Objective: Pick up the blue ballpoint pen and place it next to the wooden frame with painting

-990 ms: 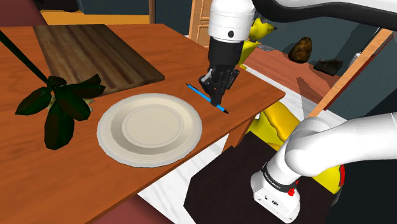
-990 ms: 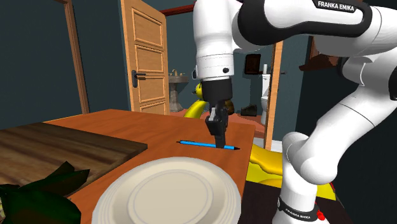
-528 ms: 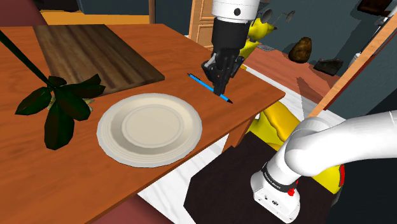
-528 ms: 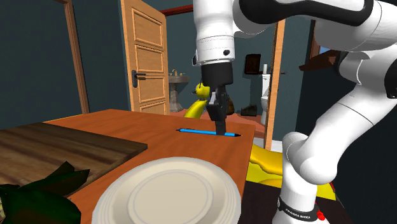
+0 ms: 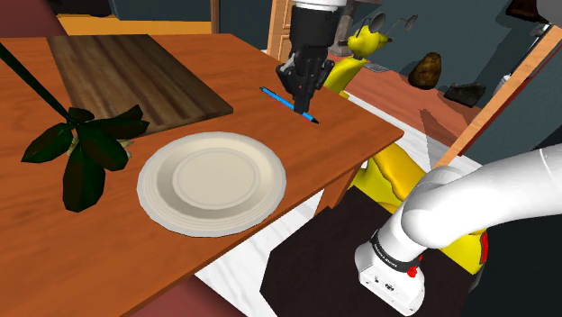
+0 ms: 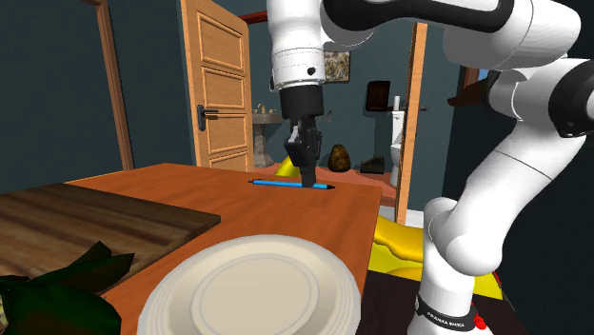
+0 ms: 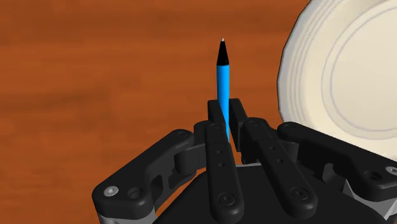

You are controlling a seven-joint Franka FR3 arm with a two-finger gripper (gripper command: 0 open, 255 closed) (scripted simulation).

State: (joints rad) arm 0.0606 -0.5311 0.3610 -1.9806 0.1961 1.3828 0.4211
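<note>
A blue ballpoint pen (image 5: 281,101) with a black tip hangs level above the wooden table (image 5: 99,243), clasped between the black fingers of my gripper (image 5: 298,93). In the second exterior view the pen (image 6: 269,183) sticks out on both sides of the gripper (image 6: 308,180), clear of the tabletop. The wrist view has the pen (image 7: 222,83) running straight out from between the shut fingers (image 7: 218,118). A flat wooden-framed panel (image 5: 135,76) lies on the table at the shoulder view's upper left, a short way from the pen.
A large cream plate (image 5: 212,181) sits on the table near its front edge, close beside the gripper's path. A dark-leaved plant (image 5: 83,149) lies at the shoulder view's left. A wooden door (image 6: 220,84) and yellow objects (image 5: 392,176) stand beyond the table's edge.
The gripper has risen with the pen, lifting it off the table, and carried it toward the table's far edge, to the shoulder view's upper left.
</note>
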